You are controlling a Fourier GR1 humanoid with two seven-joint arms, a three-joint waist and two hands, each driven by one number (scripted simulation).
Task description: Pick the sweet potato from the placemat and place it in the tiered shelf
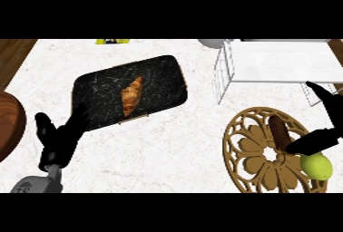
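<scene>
- Head view, only one available:
- Sweet potato (pixel 279 131) – dark reddish-brown, elongated, lying on the round cut-out wooden placemat (pixel 249 149) at about 4 o'clock in the view. Not lifted; looks flat on the mat.
- Right hand (pixel 315 141) comes in from 3 o'clock. One finger points up toward the shelf, the others reach down-left to the potato's lower end. Fingers spread, apparently nothing enclosed – reads as a pre-grasp straddle; actual contact with the potato I can't confirm.
- Lime (pixel 316 166) sits just at the hand's 6 o'clock on the mat's edge – collision risk if the fingers close wide.
- Tiered shelf (pixel 268 63), white wire frame, at 1 o'clock, near the mat; short carry, which is probably why the right hand takes the job.
- Left hand (pixel 59 140) at 8 o'clock, fingers up and relaxed, holding nothing, resting just off the corner of the black marbled tray (pixel 157 77).
- Croissant (pixel 132 96) on that tray – not part of the task.
- Judgement: grasp step, early in the task.
</scene>
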